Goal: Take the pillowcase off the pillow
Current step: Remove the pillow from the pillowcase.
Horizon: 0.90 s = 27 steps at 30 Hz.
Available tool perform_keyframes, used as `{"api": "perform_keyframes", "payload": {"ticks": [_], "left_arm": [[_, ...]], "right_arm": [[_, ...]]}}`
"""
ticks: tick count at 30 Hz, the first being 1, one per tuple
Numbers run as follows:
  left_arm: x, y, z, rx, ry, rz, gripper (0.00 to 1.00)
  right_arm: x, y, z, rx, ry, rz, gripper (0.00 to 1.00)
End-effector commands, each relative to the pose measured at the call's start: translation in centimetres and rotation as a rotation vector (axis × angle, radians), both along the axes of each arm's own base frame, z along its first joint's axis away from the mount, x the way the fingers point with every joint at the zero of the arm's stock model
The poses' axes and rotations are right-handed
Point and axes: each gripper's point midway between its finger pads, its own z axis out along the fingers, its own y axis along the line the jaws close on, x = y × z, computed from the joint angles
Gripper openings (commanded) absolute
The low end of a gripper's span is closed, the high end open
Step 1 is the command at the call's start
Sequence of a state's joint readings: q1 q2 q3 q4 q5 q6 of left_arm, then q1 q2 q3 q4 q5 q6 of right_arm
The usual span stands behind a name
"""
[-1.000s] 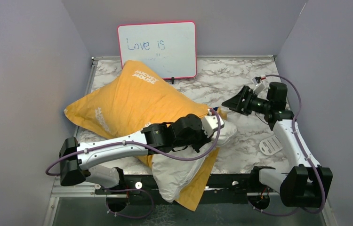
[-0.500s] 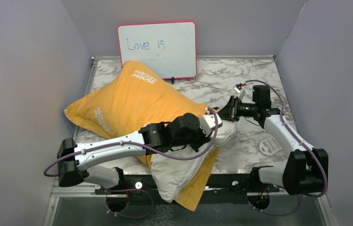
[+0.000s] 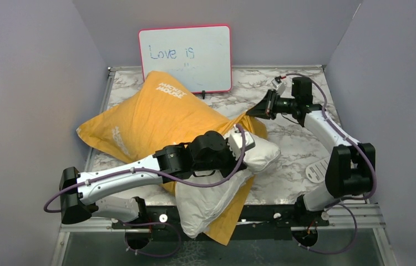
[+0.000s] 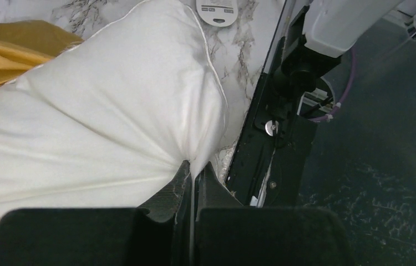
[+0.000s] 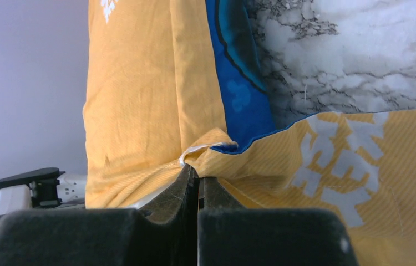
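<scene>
The yellow-orange pillowcase (image 3: 156,119) with white "Mickey Mouse" lettering lies at the left of the marble table, still round the far part of the white pillow (image 3: 211,199). The pillow's near end bulges out of the case toward the front edge. My left gripper (image 3: 247,145) is shut on a pinch of white pillow fabric (image 4: 111,111), seen at the left gripper (image 4: 196,166). My right gripper (image 3: 250,112) is shut on the hem of the pillowcase (image 5: 150,83), seen at the right gripper (image 5: 197,173), and holds it raised. The case's blue face (image 5: 239,83) shows there.
A pink-framed whiteboard (image 3: 185,55) leans on the back wall just behind the pillowcase. A small white slotted disc (image 3: 319,169) lies on the marble table (image 3: 294,88) at the right. Grey walls close in both sides, and a black rail (image 3: 267,213) runs along the near edge.
My right gripper swung left to the pillowcase's opening and shut on its hem. My left arm, still holding the pillow, stayed almost in place.
</scene>
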State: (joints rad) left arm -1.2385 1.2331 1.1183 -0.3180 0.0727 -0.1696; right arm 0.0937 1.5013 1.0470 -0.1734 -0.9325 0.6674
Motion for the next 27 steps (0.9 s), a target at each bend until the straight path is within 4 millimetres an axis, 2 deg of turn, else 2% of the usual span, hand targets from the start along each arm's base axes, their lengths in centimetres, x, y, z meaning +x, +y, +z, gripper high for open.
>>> {"api": "perform_keyframes", "payload": {"ticks": [1, 6, 8, 10, 14, 18, 23, 27], "left_arm": [[-4.9, -1.1, 7.5, -0.27, 0.048, -0.221, 0.0], [-4.6, -2.0, 8.8, -0.312, 0.012, -0.234, 0.0], [-3.6, -2.5, 8.6, -0.301, -0.006, -0.191, 0.0], [-2.2, -2.7, 8.5, -0.292, -0.025, -0.119, 0.0], [0.4, -2.4, 7.9, -0.27, -0.058, 0.024, 0.0], [2.1, -2.1, 7.2, -0.245, -0.079, 0.124, 0.0], [5.6, -1.4, 6.1, -0.214, -0.084, 0.332, 0.0], [8.0, -1.6, 6.3, -0.246, -0.06, 0.406, 0.0]], "right_arm": [[4.9, -0.1, 1.7, 0.002, -0.092, -0.045, 0.03], [6.5, 1.6, 1.4, -0.087, -0.115, 0.001, 0.04], [6.4, 1.9, 1.0, -0.128, -0.111, 0.006, 0.05], [6.1, 1.2, 0.4, -0.173, -0.119, -0.03, 0.09], [5.2, -1.4, 1.6, -0.304, -0.185, -0.16, 0.32], [4.1, -5.5, 4.1, -0.444, -0.242, -0.374, 0.72], [0.6, -10.9, 6.4, -0.585, -0.253, -0.624, 0.92], [-3.3, -12.4, 7.0, -0.581, -0.243, -0.702, 0.94]]}}
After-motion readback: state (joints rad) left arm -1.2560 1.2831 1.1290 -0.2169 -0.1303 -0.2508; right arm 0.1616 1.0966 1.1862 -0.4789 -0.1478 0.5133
